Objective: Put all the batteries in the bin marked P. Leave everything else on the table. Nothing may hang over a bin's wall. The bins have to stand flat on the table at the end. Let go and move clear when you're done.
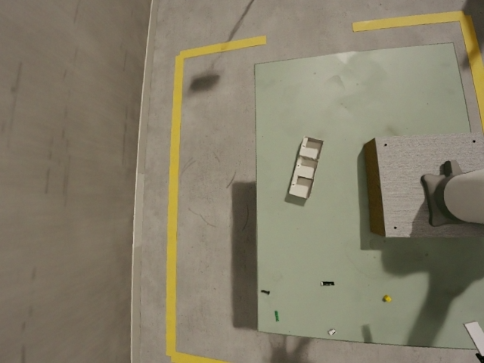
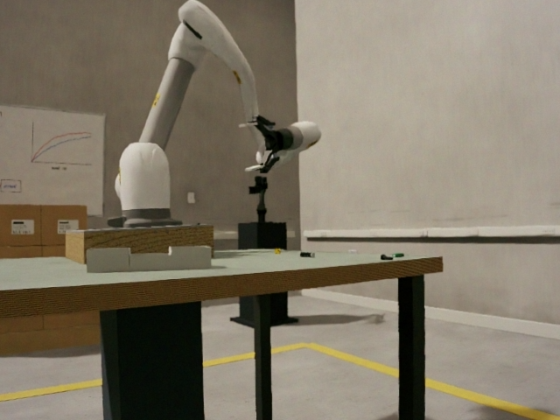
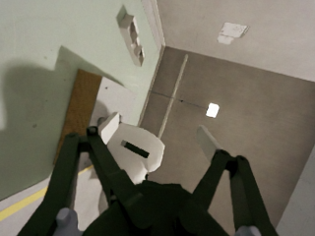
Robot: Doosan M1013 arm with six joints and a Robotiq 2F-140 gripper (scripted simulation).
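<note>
A row of three white bins stands on the green table top; it also shows in the side view and the wrist view. I cannot read any mark on them. A black battery with a white end and a green battery lie near the table's front edge; both show in the side view, the black one and the green one. My gripper hangs high above the table, open and empty, and it points at the arm's base in the wrist view.
A small black screw, a yellow piece and a small white piece lie near the batteries. The arm stands on a wooden block at the table's right side. A black camera stand is behind the table.
</note>
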